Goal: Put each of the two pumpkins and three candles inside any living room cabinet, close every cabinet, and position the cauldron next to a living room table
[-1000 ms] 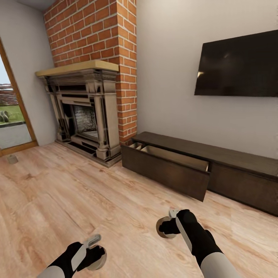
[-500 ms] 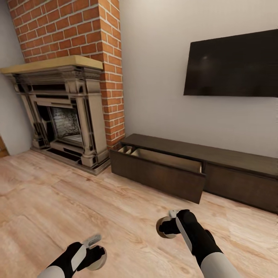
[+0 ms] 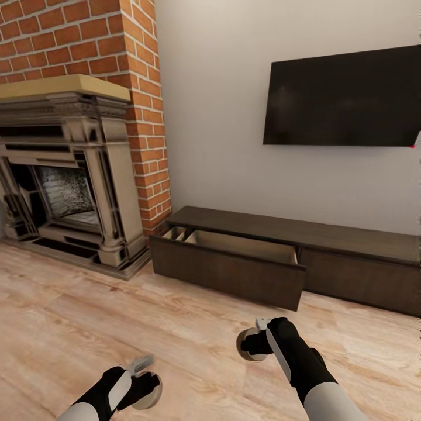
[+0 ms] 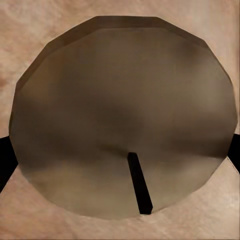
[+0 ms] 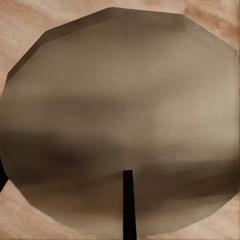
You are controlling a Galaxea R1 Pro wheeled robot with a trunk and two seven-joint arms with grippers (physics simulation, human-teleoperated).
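Two candles ride with me, one in each claw: my left claw (image 3: 142, 390) is closed around a tan candle (image 4: 122, 122) with its wick pointing up at the wrist camera, and my right claw (image 3: 250, 345) is clamped on another candle (image 5: 120, 125) the same way. Both hang low over the plank floor (image 3: 88, 327). Ahead, against the wall under the black TV (image 3: 345, 99), sits the long dark cabinet (image 3: 351, 251), its left drawer (image 3: 234, 260) pulled out and showing pale lining. Beside it stands the brick fireplace (image 3: 64, 175). I judge this as the carrying step, candles on their way to storage. Next I need to roll nearer, lift each arm over the drawer's front edge, and lower the candles inside before letting go.
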